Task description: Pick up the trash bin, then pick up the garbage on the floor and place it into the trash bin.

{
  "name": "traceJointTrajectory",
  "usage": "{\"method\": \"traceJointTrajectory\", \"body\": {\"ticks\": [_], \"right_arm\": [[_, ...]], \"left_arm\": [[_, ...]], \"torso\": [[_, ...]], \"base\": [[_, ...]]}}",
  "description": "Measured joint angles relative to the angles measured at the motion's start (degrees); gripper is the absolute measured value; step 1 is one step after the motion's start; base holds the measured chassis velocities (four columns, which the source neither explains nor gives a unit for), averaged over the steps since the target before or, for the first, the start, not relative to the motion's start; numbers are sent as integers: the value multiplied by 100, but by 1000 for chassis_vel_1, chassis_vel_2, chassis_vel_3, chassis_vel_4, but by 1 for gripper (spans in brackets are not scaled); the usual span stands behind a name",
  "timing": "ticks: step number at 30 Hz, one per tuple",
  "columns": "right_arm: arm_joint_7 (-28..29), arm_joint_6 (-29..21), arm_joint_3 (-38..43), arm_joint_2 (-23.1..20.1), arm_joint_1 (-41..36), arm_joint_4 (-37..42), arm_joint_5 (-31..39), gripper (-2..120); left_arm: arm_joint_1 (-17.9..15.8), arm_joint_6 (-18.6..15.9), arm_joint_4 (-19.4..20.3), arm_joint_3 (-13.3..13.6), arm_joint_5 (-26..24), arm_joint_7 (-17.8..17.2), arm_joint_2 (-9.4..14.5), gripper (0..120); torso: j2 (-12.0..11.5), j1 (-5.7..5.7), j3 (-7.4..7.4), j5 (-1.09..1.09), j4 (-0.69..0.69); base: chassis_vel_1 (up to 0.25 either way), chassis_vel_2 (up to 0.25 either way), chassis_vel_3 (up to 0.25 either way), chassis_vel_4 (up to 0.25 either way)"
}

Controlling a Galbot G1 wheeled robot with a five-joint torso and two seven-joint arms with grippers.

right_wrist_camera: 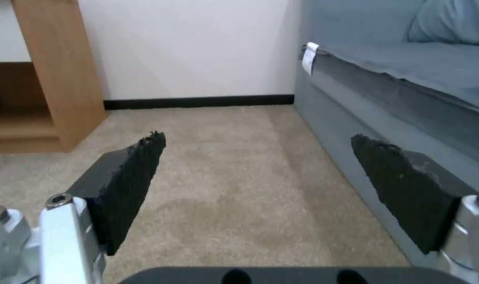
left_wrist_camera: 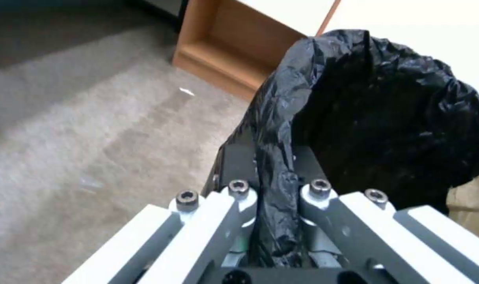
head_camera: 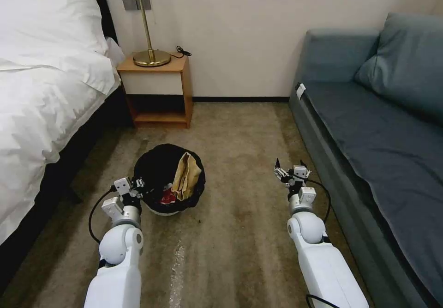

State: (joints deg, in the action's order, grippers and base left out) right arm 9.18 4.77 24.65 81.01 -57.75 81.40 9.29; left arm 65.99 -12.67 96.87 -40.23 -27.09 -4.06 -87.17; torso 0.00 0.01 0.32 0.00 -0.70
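The trash bin [head_camera: 157, 169], white with a black bag liner, is on the carpet in front of me, left of centre. A tan paper bag [head_camera: 187, 176] and a red snack packet [head_camera: 168, 198] lie inside it. My left gripper [head_camera: 138, 185] is at the bin's near left rim. In the left wrist view the left gripper [left_wrist_camera: 273, 165] is shut on the liner-covered rim of the trash bin [left_wrist_camera: 386, 118], with the tan paper bag [left_wrist_camera: 470, 201] at the edge. My right gripper [head_camera: 288, 172] hovers open over bare carpet to the bin's right. The right gripper [right_wrist_camera: 258, 140] holds nothing between its pads [right_wrist_camera: 129, 177].
A bed [head_camera: 41, 95] with white bedding runs along the left. A wooden nightstand [head_camera: 159, 91] with a brass lamp [head_camera: 150, 31] stands by the far wall. A grey-blue sofa [head_camera: 378, 137] lines the right. Carpet [head_camera: 240, 234] lies between them, and a small white scrap [left_wrist_camera: 187, 91] sits near the nightstand.
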Motion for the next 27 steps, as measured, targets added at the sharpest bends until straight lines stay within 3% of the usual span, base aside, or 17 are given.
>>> {"method": "traceJointTrajectory", "body": {"ticks": [8,11,18,27], "right_arm": [[-17,28,60,26,-20,-1,-5,92],[-28,47,87,39,-31,-1,-12,92],[-56,81,95,61,-108,26,-42,92],[-80,108,116,93,-144,49,-66,92]], "left_arm": [[-113,-269,-169,-182,-474,26,80,4],[-227,-343,-399,-289,-641,41,74,4],[-461,-280,-932,-395,-876,42,89,4],[-633,-170,-1257,-394,-904,74,101,4]], "torso": [[0,0,0,0,1],[0,0,0,-1,1],[0,0,0,0,0],[0,0,0,0,0]], "base": [[0,0,0,0],[0,0,0,0],[0,0,0,0],[0,0,0,0]]}}
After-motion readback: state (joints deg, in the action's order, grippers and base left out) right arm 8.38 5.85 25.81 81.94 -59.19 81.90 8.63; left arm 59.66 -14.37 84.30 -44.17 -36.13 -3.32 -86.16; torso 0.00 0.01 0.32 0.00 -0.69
